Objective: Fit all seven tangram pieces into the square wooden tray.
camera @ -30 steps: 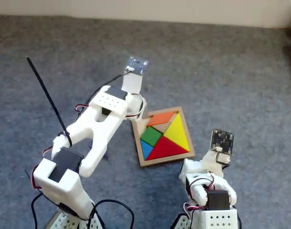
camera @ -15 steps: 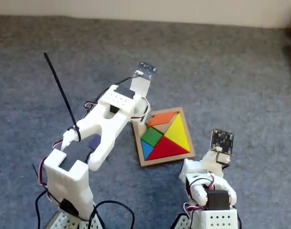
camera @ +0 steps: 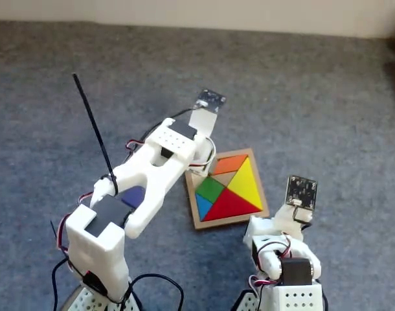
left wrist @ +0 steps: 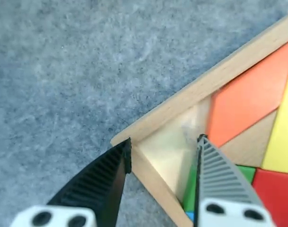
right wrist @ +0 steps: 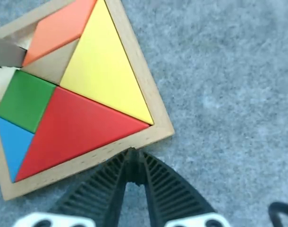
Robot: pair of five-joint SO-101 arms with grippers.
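Note:
The square wooden tray [camera: 257,170] lies on the carpet and holds yellow [camera: 244,184], red [camera: 230,204], green [camera: 210,189], blue [camera: 201,206], orange [camera: 226,163] and tan [right wrist: 46,65] pieces. One corner shows a pale triangular patch [left wrist: 168,152] that looks like bare tray floor. My left gripper [left wrist: 164,144] is open astride that corner, black finger [left wrist: 104,177] outside the rim and grey finger [left wrist: 215,175] inside over the green piece. A purple piece [camera: 131,195] lies on the carpet under the left arm [camera: 175,139]. My right gripper [right wrist: 134,158] is shut just off the tray's near edge [right wrist: 87,158].
Grey carpet [camera: 327,97] surrounds the tray on all sides. A black cable tie [camera: 94,126] sticks up from the left arm. The right arm [camera: 285,259] stands at the near right, close to the tray's near corner.
The left arm has swung to the right over the tray's far left corner. The tray has shifted slightly right. The right arm has stayed still.

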